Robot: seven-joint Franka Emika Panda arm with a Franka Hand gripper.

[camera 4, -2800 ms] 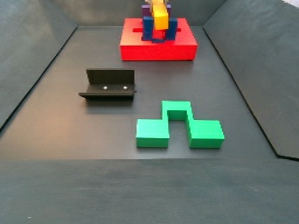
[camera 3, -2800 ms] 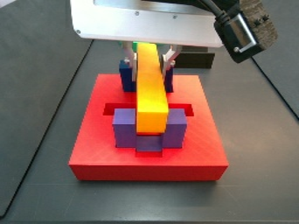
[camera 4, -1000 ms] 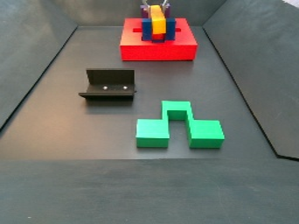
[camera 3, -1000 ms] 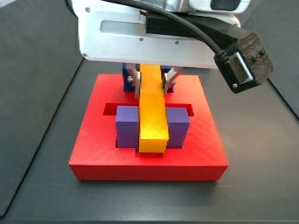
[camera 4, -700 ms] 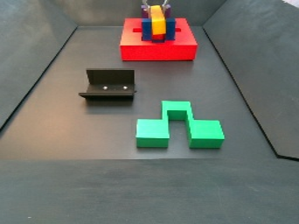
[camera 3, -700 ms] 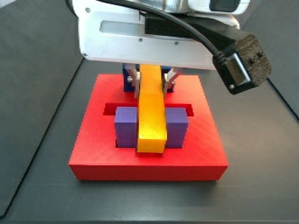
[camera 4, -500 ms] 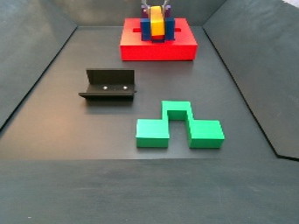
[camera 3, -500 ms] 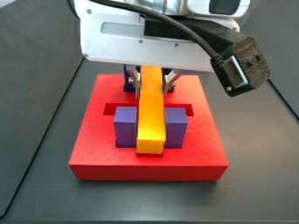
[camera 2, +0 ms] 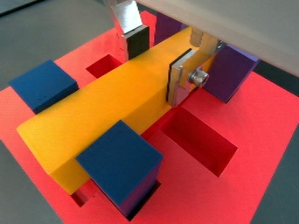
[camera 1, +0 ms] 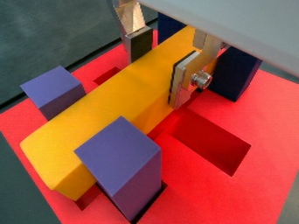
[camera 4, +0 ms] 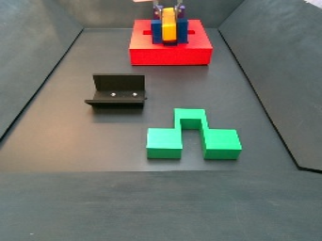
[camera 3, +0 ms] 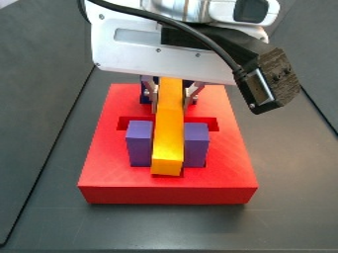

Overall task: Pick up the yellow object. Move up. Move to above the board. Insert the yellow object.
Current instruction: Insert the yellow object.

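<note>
Wrist views show the gripper [camera 1: 163, 59] clamping the bar [camera 1: 111, 109], lying low between purple posts [camera 1: 121, 160] on the board [camera 3: 113, 178], at twelve o'clock. Insertion seems underway; next, press down, then release.

Two-finger parallel-jaw gripper [camera 1: 162, 59] sits in the upper middle of both wrist views [camera 2: 156, 54], pointing down. Flat silver plate fingers [camera 1: 187, 76] with dark pads are closed against the two long faces of the long yellow-orange rectangular bar [camera 1: 117, 109], one finger each side, contact visible in both wrist views. In a side view the white wrist housing [camera 3: 165, 44] fills the top centre; fingertips there show on both sides of the bar.
</note>
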